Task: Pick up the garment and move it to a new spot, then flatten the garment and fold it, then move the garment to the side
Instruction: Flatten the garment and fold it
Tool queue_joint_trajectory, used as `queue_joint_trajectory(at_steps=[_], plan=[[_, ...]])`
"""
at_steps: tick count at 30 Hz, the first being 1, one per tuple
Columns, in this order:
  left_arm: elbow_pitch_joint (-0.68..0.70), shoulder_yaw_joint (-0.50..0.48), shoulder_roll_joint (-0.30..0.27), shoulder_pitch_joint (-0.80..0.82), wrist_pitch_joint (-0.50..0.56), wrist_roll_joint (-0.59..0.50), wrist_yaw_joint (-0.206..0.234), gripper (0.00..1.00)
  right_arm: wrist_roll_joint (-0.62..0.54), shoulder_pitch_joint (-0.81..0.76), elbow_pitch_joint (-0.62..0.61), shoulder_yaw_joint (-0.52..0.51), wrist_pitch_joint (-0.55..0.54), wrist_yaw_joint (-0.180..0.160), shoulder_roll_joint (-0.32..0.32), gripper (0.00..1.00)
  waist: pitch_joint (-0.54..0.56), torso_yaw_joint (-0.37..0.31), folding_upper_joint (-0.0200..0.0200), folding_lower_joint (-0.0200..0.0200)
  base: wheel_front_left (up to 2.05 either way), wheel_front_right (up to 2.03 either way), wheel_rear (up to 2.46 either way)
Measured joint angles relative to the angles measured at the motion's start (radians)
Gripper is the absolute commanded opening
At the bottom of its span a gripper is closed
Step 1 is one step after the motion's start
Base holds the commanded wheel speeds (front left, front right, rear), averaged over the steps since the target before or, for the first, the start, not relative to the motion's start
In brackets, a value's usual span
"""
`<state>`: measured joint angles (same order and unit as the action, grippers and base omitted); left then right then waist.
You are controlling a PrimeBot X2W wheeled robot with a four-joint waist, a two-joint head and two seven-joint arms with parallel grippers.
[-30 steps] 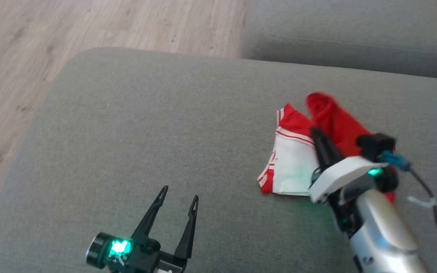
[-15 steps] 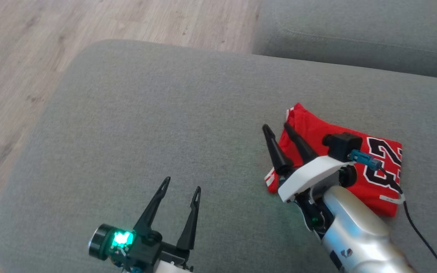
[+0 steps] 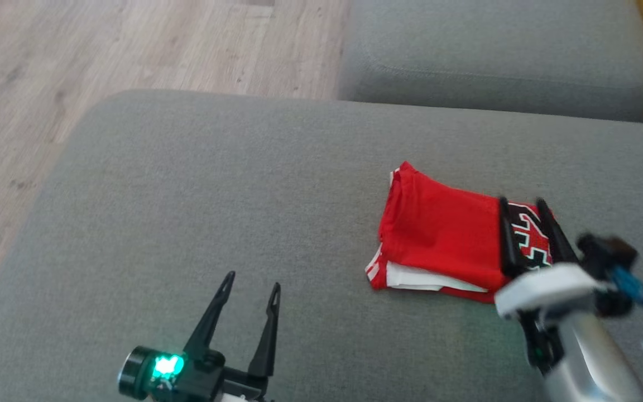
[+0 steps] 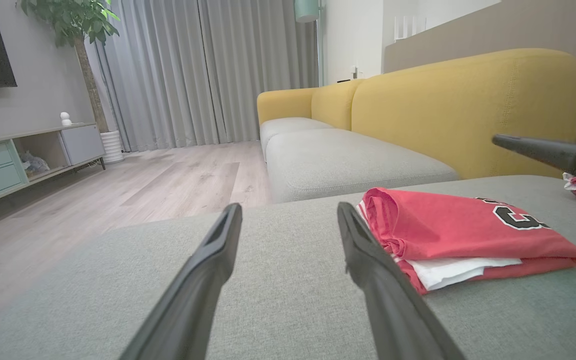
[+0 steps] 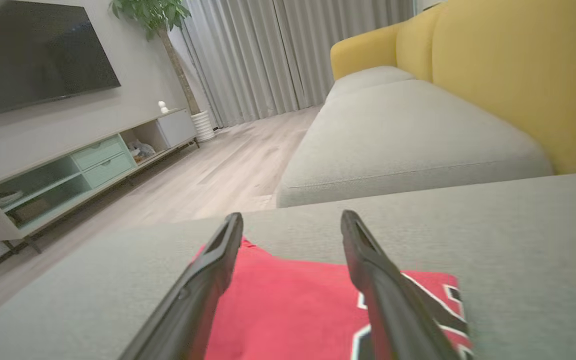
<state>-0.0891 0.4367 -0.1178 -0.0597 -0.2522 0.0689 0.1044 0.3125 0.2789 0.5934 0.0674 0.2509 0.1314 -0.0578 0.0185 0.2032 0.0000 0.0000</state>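
Observation:
The garment (image 3: 438, 237) is a red jersey with black-and-white numerals and a white layer at its near edge, lying folded on the grey sofa cushion (image 3: 215, 195). It also shows in the left wrist view (image 4: 458, 235) and under my right fingers (image 5: 293, 310). My right gripper (image 3: 522, 204) stands open just above the jersey's right part, holding nothing. My left gripper (image 3: 249, 279) is open over bare cushion at the lower left, well apart from the jersey; its fingers (image 4: 213, 260) frame empty fabric.
A second grey seat cushion (image 3: 494, 56) lies beyond, with a yellow backrest (image 4: 468, 105) behind it. Wooden floor (image 3: 104, 44) runs past the cushion's left and far edge. A TV cabinet (image 5: 83, 165) and a potted plant (image 4: 88, 30) stand across the room.
My right gripper opened and let go of the jersey, which now lies folded over with red side up. The arm then drew back to the right. The head camera shifted.

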Motion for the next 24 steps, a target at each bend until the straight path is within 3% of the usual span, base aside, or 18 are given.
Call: queue_joint_trajectory(at_steps=[15, 24], plan=[[0.012, -0.082, 0.010, -0.114, 0.000, 0.019, 0.012, 1.00, -0.205, -0.423, -0.361, -0.112, 0.000, 0.000, -0.007, 1.00, 0.100, -0.064, 0.0000, -0.0002, 0.00, 0.00, 0.00], [0.007, -0.114, 0.010, -0.187, 0.000, 0.018, 0.019, 1.00, -0.261, -0.575, -0.423, -0.123, 0.000, 0.000, 0.015, 1.00, 0.162, -0.101, 0.0000, -0.0002, 0.00, 0.00, 0.00]])
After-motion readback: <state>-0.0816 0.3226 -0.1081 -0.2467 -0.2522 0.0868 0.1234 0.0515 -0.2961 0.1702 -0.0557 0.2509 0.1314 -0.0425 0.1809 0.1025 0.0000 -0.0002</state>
